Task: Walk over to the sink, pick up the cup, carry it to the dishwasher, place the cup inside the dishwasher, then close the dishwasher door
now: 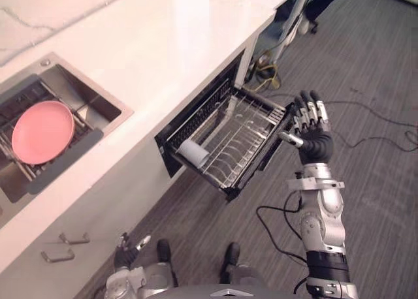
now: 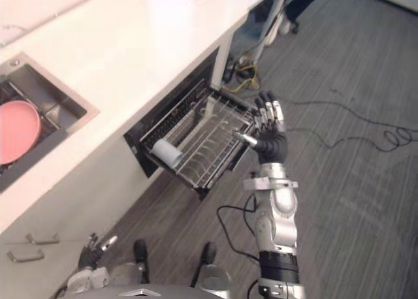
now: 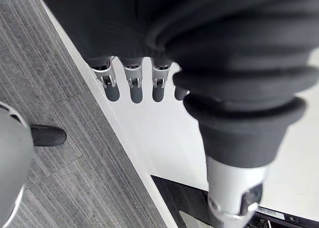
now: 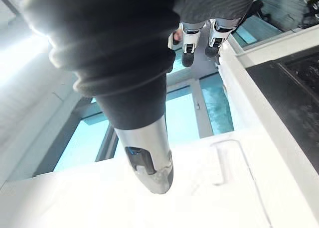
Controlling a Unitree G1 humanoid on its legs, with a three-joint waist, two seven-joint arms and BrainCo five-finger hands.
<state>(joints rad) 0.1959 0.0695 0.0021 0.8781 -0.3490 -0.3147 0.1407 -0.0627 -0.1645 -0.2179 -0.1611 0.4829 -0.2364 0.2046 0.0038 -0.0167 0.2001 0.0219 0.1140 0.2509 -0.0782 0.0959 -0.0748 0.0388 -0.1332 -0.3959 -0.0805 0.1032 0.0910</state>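
A pale grey cup (image 1: 193,153) lies on its side in the left end of the wire rack (image 1: 243,134) of the dishwasher (image 1: 171,137), which stands pulled open under the white counter. My right hand (image 1: 313,134) is raised just beside the outer right corner of the open dishwasher, palm toward it, fingers (image 4: 189,44) straight and holding nothing. Whether it touches the edge I cannot tell. My left hand (image 1: 128,247) hangs low by the cabinet front with relaxed fingers (image 3: 132,86) and nothing in it.
A steel sink (image 1: 104,103) is set in the counter (image 1: 163,44) at the left, with a pink plate (image 1: 42,132) in it. Two cabinet handles (image 1: 55,252) show below. Yellow cables (image 1: 264,74) lie beyond the dishwasher. Grey floor stretches to the right.
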